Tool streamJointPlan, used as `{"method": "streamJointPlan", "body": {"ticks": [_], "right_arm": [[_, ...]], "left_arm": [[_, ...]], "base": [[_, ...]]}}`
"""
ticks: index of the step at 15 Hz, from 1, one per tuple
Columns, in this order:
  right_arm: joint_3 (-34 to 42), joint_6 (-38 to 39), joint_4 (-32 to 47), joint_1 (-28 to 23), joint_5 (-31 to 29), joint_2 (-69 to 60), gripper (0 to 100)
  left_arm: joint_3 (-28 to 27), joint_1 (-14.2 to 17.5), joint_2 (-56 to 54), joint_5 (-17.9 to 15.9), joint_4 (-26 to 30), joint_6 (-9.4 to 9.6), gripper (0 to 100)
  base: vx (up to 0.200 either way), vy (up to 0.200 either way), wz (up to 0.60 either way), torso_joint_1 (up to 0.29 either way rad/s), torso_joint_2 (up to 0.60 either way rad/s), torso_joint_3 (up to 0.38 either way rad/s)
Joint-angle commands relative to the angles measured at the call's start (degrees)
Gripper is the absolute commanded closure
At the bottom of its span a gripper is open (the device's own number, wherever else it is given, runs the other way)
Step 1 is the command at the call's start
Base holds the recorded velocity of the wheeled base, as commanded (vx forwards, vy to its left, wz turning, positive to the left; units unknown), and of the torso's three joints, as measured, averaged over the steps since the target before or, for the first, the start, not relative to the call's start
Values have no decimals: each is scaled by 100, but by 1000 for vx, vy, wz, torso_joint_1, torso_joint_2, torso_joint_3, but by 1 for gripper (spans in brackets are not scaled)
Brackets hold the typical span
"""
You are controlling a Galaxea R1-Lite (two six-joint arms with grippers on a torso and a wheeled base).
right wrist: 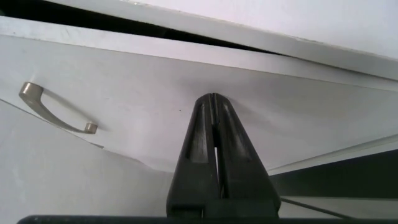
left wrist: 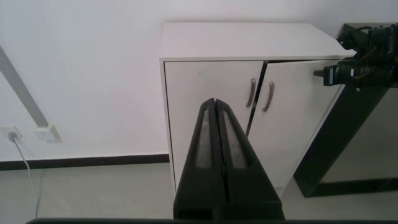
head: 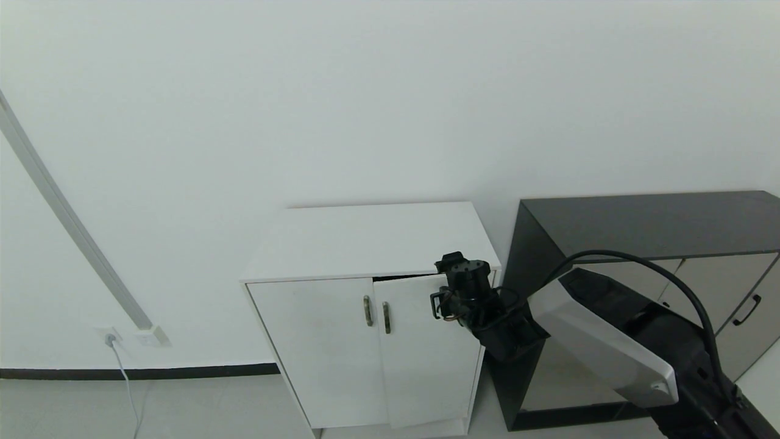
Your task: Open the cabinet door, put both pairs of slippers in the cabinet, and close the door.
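The white cabinet [head: 365,241] stands against the wall with two doors. Its left door [head: 317,347] is flush, while the right door [head: 426,360] stands slightly ajar, a dark gap showing along its top edge. Two metal handles [head: 368,310] sit side by side at the middle seam. My right gripper [head: 436,303] is shut, its tips against the upper right part of the ajar door [right wrist: 124,81]; the right gripper [right wrist: 213,98] holds nothing. My left gripper [left wrist: 214,102] is shut and empty, held well back from the cabinet front [left wrist: 211,87].
A dark cabinet [head: 646,222] with grey doors stands right beside the white one. A wall socket with a cable [head: 111,338] and a slanted conduit [head: 61,213] are on the wall at the left. Bare floor lies before the cabinets.
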Motion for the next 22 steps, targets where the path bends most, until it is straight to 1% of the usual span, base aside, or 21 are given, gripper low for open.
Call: {"method": "streamJointPlan", "body": {"ticks": [1,5,10,14,16,18,19,20,22], "right_arm": [[-163,-1,15,-29,-3,99,100],[-207,-1,24,-37,-3,161,100],[-497,-1,138,-46,-3,266,100],[-427,17,112,-46,-30,231,100],[-67,43,15,-29,-39,-15,100],[443,43,-310,-11,-39,-296,100],[839,43,-539,-11,-39,-499,100],[1041,43,-644,-11,-39,-613,100],[1841,52,-1057,-55,-39,-1008,100]], "left_arm": [[-6,1,9,3,0,-2,100],[-6,1,0,3,0,-2,100],[-6,1,0,3,0,-2,100],[2,1,0,3,0,-2,100],[-6,1,9,3,0,-2,100],[-6,1,9,-5,0,-2,100],[-6,1,0,3,0,-2,100],[2,1,0,3,0,-2,100],[2,1,0,3,0,-2,100]], "base": [[0,0,0,0,0,0],[0,0,0,0,0,0],[0,0,0,0,0,0],[0,0,0,0,0,0],[0,0,0,0,0,0],[0,0,0,0,0,0],[0,0,0,0,0,0],[0,0,0,0,0,0],[0,0,0,0,0,0]]}}
